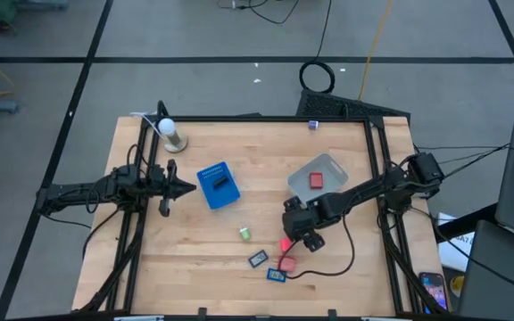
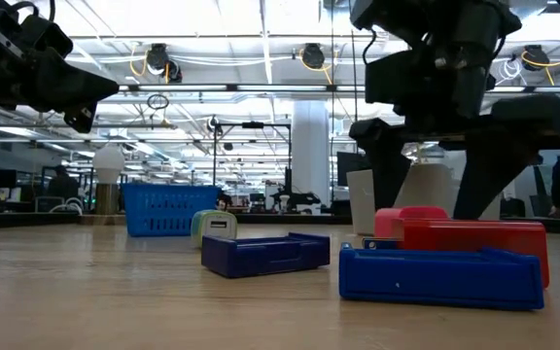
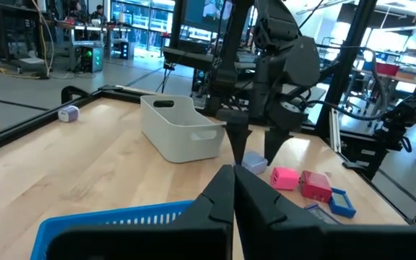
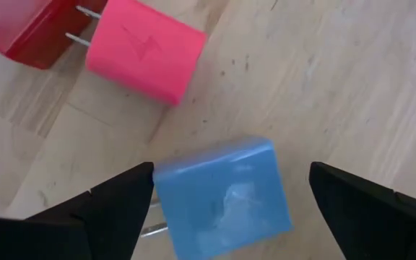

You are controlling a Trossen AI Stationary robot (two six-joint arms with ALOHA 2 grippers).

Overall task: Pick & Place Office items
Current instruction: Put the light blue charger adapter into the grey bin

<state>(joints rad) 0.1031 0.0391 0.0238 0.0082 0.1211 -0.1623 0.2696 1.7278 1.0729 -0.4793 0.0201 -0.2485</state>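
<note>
My right gripper (image 1: 303,235) (image 4: 231,170) points down, open, with one finger on either side of the light-blue block (image 4: 222,196), which lies flat on the table. I cannot tell whether one fingertip (image 4: 139,180) touches its corner. Beside it lie a pink block (image 4: 146,49) and a red block (image 4: 16,29). Toward the near edge are two dark flat rectangles (image 1: 258,259) (image 1: 277,275) and a green bit (image 1: 244,234). Another red piece (image 1: 316,180) sits in the clear tub (image 1: 333,166). My left gripper (image 1: 164,187) (image 3: 233,189) waits, shut, left of the blue tray (image 1: 219,185).
A white ball on a stand (image 1: 169,134) is at the far left corner of the table. A small purple piece (image 1: 312,125) lies at the far edge. A black cable (image 1: 342,259) trails near the right gripper. Bare wood (image 1: 194,250) spreads over the near left part.
</note>
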